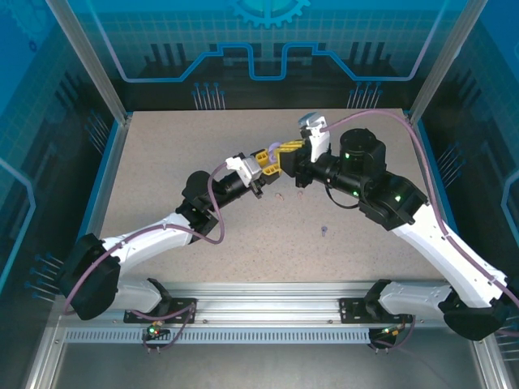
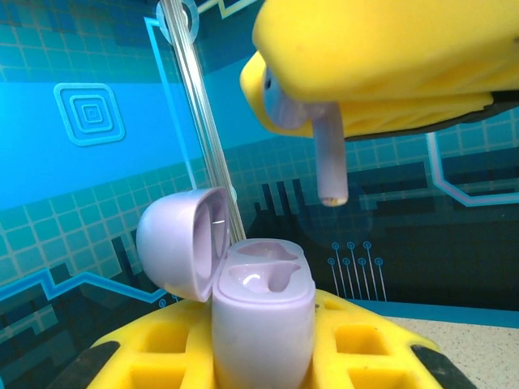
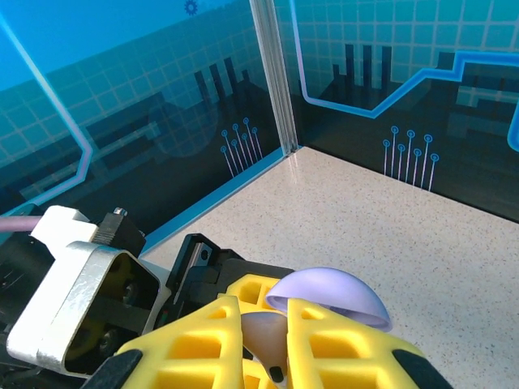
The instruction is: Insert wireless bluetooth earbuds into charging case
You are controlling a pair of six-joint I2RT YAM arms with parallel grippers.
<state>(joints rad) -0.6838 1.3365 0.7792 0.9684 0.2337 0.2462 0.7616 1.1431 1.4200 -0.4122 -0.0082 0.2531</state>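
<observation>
My left gripper (image 2: 263, 344) is shut on a pale purple charging case (image 2: 261, 279), which stands upright between the yellow fingers. Its lid (image 2: 174, 243) is swung open to the left, and both sockets look empty. Directly above it, my right gripper (image 3: 276, 336) is shut on a pale purple earbud (image 2: 331, 158) whose stem points down, a short way above the case's top. In the top view the two grippers meet above the table's far middle, left (image 1: 266, 166) and right (image 1: 290, 151). Three tiny things lie on the table, two pinkish (image 1: 280, 195) and one purple (image 1: 324, 232).
The speckled table (image 1: 162, 178) is ringed by clear walls with blue printed panels. A corner post (image 3: 276, 73) stands behind the grippers. The arm bases are bolted on the metal rail (image 1: 268, 312) at the near edge.
</observation>
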